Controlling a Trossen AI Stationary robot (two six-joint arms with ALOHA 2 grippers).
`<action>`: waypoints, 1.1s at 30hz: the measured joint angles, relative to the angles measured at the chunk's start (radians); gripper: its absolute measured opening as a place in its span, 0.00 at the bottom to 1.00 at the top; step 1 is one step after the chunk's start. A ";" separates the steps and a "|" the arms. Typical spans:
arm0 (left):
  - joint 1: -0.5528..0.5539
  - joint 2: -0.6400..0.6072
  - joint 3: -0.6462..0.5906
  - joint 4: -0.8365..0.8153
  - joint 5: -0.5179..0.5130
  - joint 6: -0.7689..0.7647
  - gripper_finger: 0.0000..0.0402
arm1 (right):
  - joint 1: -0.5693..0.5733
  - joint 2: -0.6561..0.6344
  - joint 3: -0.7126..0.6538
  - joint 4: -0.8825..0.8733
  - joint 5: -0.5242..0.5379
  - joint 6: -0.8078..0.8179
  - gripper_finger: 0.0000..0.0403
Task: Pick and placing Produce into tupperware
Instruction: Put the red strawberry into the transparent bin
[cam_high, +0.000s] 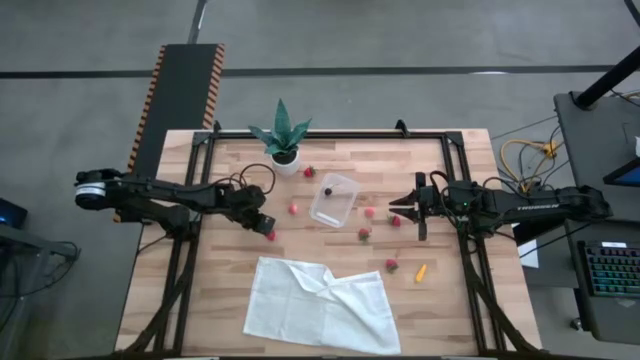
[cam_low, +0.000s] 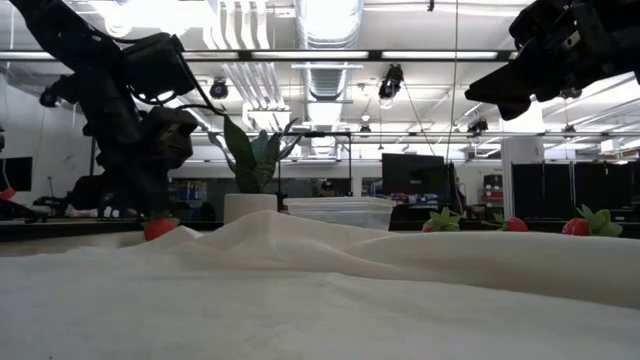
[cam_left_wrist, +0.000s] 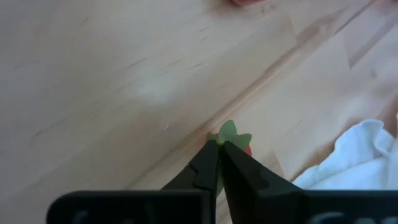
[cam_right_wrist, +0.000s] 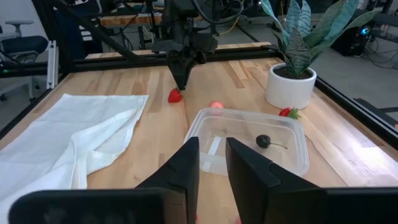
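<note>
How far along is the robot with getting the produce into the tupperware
Early stage. Done: only the dark berry lies inside the tupperware. In hand: the left gripper is shut at a strawberry near the cloth; whether it holds it is unclear. The right gripper waits beside the container. Left: several strawberries and the orange piece on the table.

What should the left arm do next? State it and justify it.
Probably lift slightly: the left gripper is shut at the leafy top of the strawberry, and whether it truly grips is unclear. A lift tests that before heading to the tupperware.
</note>
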 joint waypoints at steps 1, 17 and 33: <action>0.000 0.000 0.000 0.000 0.003 0.008 0.00 | 0.000 0.000 0.000 0.000 0.000 0.000 0.19; 0.000 -0.017 0.008 0.001 0.025 0.048 0.00 | 0.000 0.000 0.000 0.000 0.002 0.000 0.18; 0.006 -0.049 0.109 0.009 -0.003 0.156 0.00 | 0.000 0.000 0.000 0.001 0.002 0.001 0.17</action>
